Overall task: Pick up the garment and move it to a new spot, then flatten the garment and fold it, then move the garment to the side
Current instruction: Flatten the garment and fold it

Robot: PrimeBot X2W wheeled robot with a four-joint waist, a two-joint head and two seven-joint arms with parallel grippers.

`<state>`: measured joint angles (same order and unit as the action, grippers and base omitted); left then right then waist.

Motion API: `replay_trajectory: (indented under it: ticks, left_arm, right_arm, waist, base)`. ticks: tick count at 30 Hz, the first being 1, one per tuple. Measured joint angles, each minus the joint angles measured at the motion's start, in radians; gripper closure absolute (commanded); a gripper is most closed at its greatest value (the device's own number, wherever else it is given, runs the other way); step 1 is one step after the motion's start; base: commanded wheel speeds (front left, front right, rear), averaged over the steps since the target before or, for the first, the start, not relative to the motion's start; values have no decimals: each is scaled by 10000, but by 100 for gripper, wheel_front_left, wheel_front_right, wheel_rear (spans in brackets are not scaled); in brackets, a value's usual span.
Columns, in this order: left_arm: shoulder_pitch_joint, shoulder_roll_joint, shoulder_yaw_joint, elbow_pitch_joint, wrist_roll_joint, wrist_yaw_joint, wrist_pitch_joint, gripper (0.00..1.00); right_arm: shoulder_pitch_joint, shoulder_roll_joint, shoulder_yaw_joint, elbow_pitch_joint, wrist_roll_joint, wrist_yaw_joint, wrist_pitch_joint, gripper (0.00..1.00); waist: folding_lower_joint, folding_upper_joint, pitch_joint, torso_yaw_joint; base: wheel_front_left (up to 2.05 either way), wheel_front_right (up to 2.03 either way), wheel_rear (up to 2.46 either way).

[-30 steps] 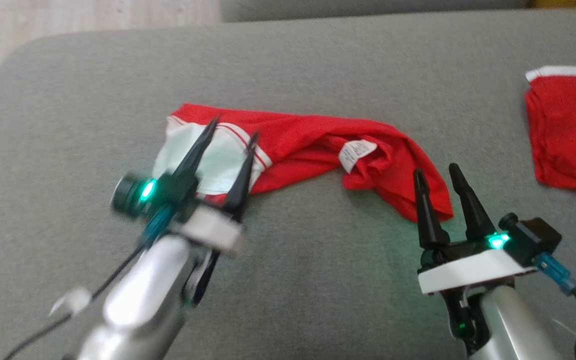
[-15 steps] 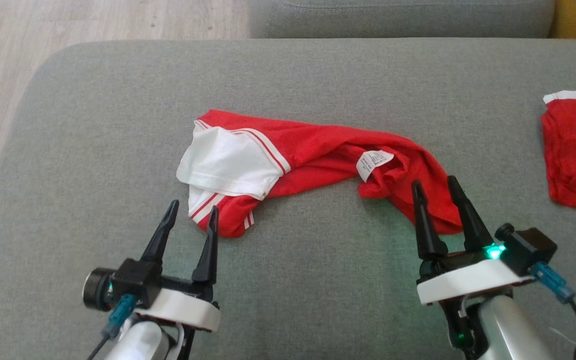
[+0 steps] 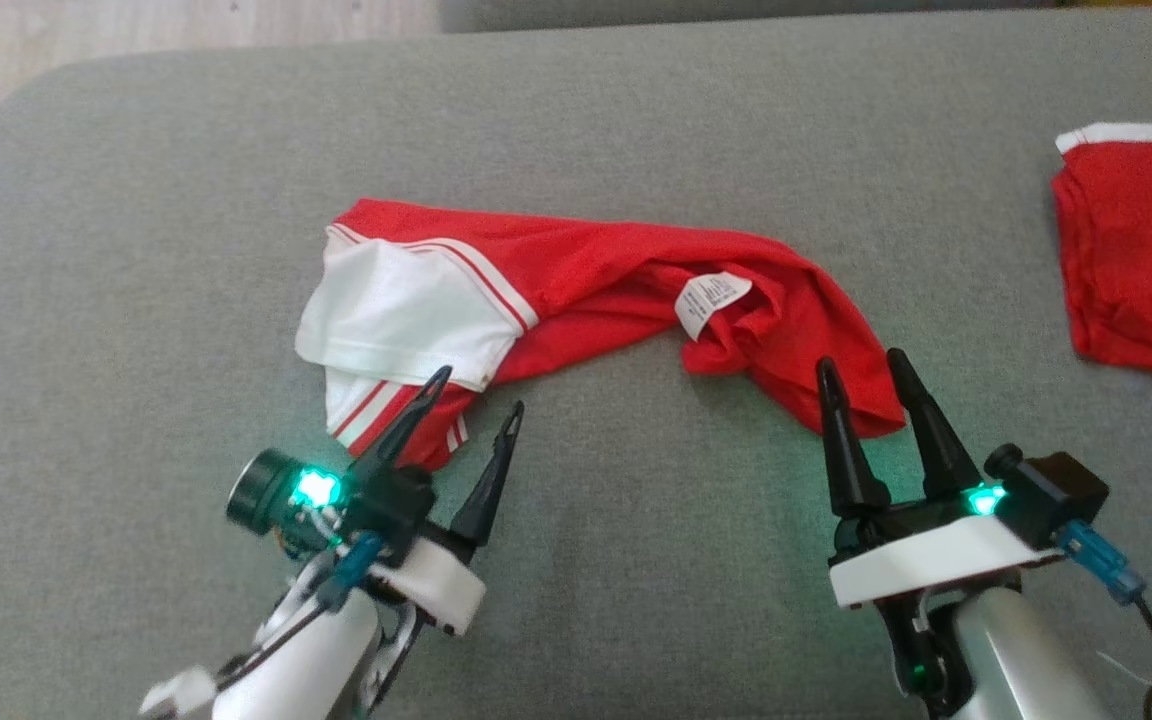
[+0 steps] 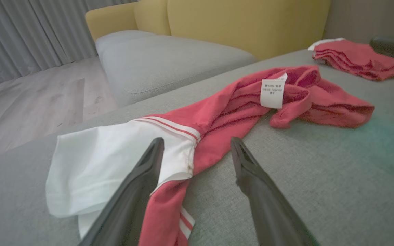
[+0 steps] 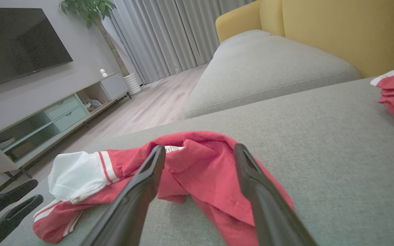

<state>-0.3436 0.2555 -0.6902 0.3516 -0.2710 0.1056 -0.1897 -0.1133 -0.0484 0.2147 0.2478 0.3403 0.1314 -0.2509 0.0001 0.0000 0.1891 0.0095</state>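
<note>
Red-and-white shirt [image 3: 616,275] lies bunched: flattening looks pending. Left gripper [image 3: 481,390] and right gripper [image 3: 860,360] stand wide, empty — you likely pinch 1 end each, then spread.

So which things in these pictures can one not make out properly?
- Care label: the print is too small in the head view and blurred in the left wrist view.
- Second red cloth: cut off by the right edge of the head view.
- Garment: its own folds hide its full shape.
- Left gripper: whether it touches the garment, the head view does not settle.
</note>
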Motion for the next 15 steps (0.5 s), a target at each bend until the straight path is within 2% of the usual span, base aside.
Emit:
replay_trajectory:
  ticks: [7,14,15]
  left_arm:
    - [-1097,190,-523,1174,974,92,458,0]
    - [-1482,167,-535,1841,1035,90,489,0]
    - [-1489,163,-535,1914,1035,88,489,15]
  right_arm:
    - [-208,0,-48,-69,0,0,0,0]
    - [-397,-2,-96,-100,0,0,0,0]
    - [-397,-2,-100,-102,0,0,0,0]
  waist:
    - [1,0,505,-286]
    - [1,0,748,-439]
    - [1,0,757,-446]
  base:
    - [0,0,0]
    - [0,0,0]
    - [0,0,0]
